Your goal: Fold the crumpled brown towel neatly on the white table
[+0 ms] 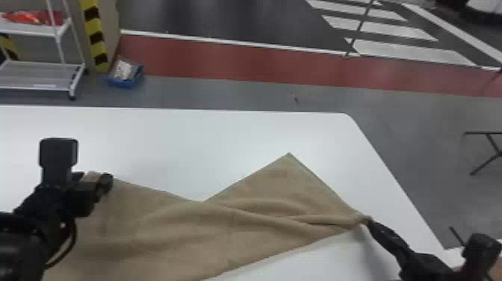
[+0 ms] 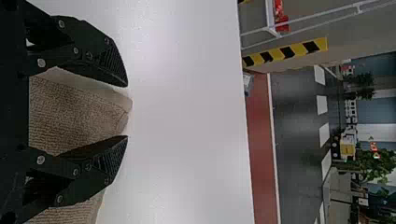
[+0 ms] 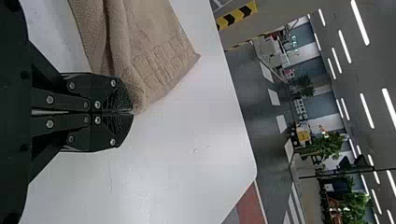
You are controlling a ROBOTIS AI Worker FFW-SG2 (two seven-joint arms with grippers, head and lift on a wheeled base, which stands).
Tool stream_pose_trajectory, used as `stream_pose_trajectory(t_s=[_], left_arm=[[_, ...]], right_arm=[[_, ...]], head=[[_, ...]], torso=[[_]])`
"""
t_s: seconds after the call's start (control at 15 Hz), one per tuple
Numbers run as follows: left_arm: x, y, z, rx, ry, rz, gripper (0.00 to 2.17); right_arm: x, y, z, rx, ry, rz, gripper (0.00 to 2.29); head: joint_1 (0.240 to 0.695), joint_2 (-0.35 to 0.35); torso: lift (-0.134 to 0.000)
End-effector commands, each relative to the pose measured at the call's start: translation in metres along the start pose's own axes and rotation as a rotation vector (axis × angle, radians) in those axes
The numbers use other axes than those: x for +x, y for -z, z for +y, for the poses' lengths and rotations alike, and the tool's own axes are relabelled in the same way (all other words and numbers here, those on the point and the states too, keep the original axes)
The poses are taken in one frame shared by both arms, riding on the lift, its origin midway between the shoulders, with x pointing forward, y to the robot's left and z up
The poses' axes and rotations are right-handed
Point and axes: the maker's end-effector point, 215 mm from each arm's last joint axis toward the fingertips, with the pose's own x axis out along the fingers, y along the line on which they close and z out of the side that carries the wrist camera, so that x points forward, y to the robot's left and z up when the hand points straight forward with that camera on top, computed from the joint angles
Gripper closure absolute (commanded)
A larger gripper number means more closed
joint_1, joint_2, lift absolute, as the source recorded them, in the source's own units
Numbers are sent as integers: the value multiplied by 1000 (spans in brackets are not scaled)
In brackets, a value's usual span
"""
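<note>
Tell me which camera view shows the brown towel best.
The head view: it takes in a broad stretch of brown towel, from left pincer to right pincer. The left wrist view shows a part between open fingers; the right wrist view, bunched folds at closed fingertips and a free corner.

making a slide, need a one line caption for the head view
The left hand open around one towel corner while the right hand pinches another on the white table

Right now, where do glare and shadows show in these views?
Head view: soft shadow on the white table beside the right gripper. Left wrist view: pale glare on the white table. Right wrist view: ceiling lights glow as bright white strips.
</note>
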Motion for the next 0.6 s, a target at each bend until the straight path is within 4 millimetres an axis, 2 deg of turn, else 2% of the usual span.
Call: stream_pose_trajectory(t_s=[0.0,0.07,0.33,0.47,0.53], left_arm=[[0,7,-1,3,5,22,815],[0,7,-2,0,7,22,1001],[-9,1,-2,-5,7,1,1028],[-24,-22,-5,-20,19,-52,1028],[-33,-35,-8,-47,40,-82,1028]], right_arm=[[0,0,1,4,-3,-2,1801],[-1,0,2,3,-3,-2,1801],[-2,-3,3,1,-5,-7,1801],[-1,-10,6,-7,-12,-18,1801],[0,-19,4,-16,-9,-27,1801]], head=[[695,-255],[695,-256],[695,-254],[695,-257],[695,-259]], torso=[[-124],[-124],[-124],[-124],[-124]])
